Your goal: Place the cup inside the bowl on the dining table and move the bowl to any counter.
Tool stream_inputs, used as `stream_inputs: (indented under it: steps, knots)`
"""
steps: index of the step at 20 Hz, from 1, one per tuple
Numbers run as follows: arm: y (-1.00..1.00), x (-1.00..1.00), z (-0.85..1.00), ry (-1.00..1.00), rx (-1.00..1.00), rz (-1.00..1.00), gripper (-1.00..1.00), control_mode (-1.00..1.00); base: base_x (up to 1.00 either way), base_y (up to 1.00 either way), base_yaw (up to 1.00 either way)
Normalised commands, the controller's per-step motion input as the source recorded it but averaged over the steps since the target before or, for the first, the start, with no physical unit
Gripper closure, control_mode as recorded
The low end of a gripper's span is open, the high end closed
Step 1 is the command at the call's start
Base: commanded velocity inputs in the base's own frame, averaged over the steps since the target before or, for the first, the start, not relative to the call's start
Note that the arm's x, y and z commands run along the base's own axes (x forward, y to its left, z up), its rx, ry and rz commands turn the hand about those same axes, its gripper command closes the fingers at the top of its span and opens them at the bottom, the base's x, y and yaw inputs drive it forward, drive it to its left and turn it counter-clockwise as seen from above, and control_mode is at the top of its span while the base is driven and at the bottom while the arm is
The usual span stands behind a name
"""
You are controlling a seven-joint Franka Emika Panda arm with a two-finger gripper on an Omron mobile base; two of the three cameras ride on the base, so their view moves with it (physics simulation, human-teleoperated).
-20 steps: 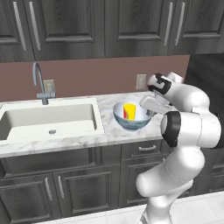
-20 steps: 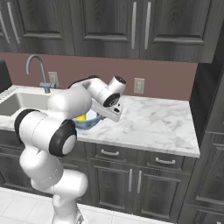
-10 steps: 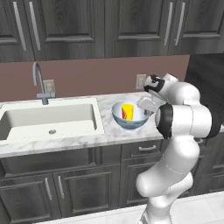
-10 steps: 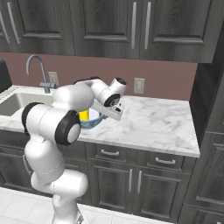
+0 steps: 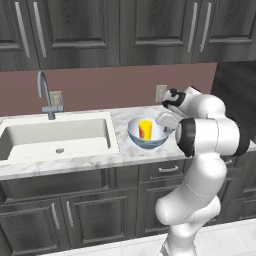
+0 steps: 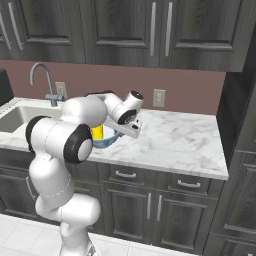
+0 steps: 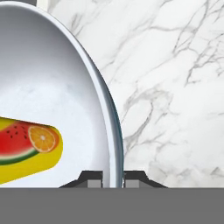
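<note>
The pale blue-grey bowl [image 5: 149, 141] [image 6: 108, 142] [image 7: 57, 83] rests on the marble counter [image 5: 125, 152] [image 6: 175, 140] [image 7: 175, 87], just right of the sink. Inside it stands the yellow cup [image 5: 144, 129] [image 6: 97, 132] [image 7: 26, 151], which carries a watermelon-and-orange picture. My gripper [image 5: 168, 128] [image 6: 120, 132] [image 7: 113, 177] is at the bowl's right rim and shut on it. In the hand view one fingertip [image 7: 92, 177] sits inside the wall and the other outside. The dining table is out of view.
A white sink [image 5: 55, 135] with a curved faucet [image 5: 46, 95] [image 6: 44, 80] lies left of the bowl. A wall outlet [image 5: 160, 93] [image 6: 159, 97] sits behind it. Dark upper cabinets hang overhead, and a tall dark unit [image 6: 240, 150] closes the counter's right end.
The arm's elbow has swung upward and sideways while the hand stays at the bowl's rim. Bowl and cup have shifted slightly with the hand.
</note>
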Motion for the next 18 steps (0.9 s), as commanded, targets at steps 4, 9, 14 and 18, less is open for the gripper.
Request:
stream_inputs:
  steps: [4, 9, 14, 18]
  knots:
    - [0.00, 0.19, -0.05, 0.00, -0.04, -0.03, 1.00, -1.00, 0.00, 0.00, 0.00]
    - [0.00, 0.04, -0.07, 0.00, -0.04, -0.04, 1.00, -1.00, 0.00, 0.00, 0.00]
    - [0.00, 0.00, -0.15, 0.00, -0.03, -0.03, 1.00, -1.00, 0.00, 0.00, 0.00]
    - [0.00, 0.03, -0.06, 0.00, -0.03, -0.02, 1.00, -1.00, 0.00, 0.00, 0.00]
